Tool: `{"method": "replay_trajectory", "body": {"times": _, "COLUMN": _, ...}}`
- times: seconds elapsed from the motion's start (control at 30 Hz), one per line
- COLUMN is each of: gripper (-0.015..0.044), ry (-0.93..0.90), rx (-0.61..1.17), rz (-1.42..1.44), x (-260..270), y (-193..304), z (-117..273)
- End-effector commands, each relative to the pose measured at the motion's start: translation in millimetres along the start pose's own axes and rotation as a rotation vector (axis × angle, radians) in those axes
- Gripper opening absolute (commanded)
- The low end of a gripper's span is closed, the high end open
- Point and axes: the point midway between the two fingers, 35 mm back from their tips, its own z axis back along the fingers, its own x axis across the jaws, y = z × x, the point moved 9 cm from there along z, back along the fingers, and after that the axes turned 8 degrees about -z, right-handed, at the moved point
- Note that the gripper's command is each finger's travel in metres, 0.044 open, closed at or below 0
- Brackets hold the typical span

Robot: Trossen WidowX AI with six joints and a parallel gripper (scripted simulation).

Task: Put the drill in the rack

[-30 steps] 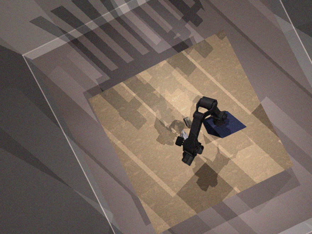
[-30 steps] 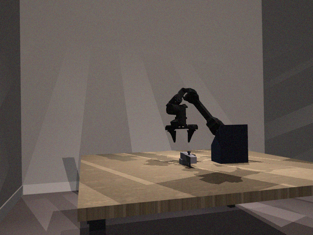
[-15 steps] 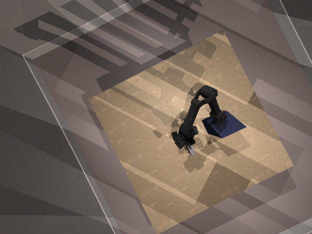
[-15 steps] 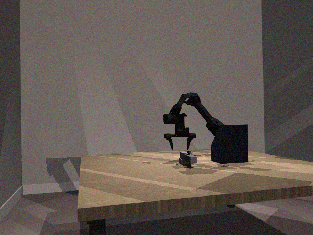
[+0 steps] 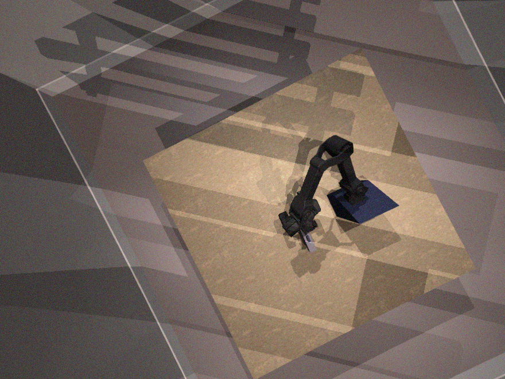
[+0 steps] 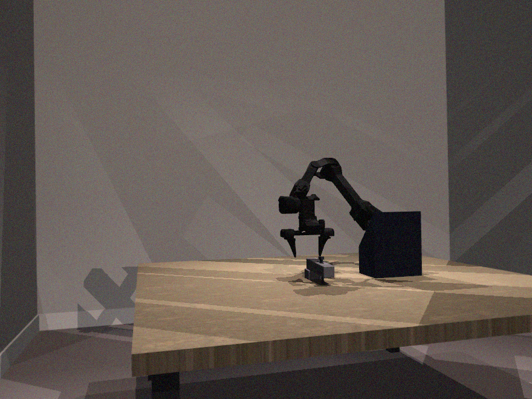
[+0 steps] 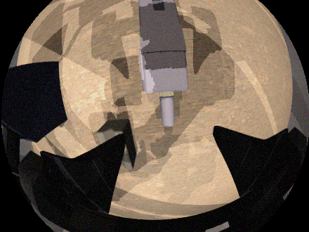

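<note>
The grey-lilac holder (image 5: 311, 246) (image 6: 327, 270) (image 7: 170, 79) lies on the table. Its dark key (image 5: 308, 238) (image 6: 320, 259) (image 7: 159, 5) is low on its top, cut by the upper edge of the wrist view. The pale round drill (image 7: 168, 112) sticks out of the holder's near end. My gripper (image 6: 307, 256) (image 7: 171, 135) is open and empty, pointing down above the table. In the wrist view the drill lies between and just ahead of the fingertips. A small dark piece, seemingly the rack (image 7: 130, 145), shows beside the left fingertip, partly hidden by it.
The dark blue base block (image 5: 377, 201) (image 6: 397, 242) (image 7: 35, 98) stands beside the holder and carries the arm. The wooden table (image 5: 260, 301) (image 6: 206, 317) has its front edge in the exterior view. Strong shadows cross the table, and the arm covers the drill in the top view.
</note>
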Motion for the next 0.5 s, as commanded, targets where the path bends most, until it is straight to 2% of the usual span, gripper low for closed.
{"method": "replay_trajectory", "body": {"times": 0.0, "gripper": 0.044, "ry": 0.0, "rx": 0.004, "rz": 0.007, "x": 1, "y": 0, "z": -2}}
{"method": "replay_trajectory", "body": {"times": 0.47, "gripper": 0.044, "ry": 0.0, "rx": 0.004, "rz": 0.007, "x": 1, "y": -7, "z": -23}}
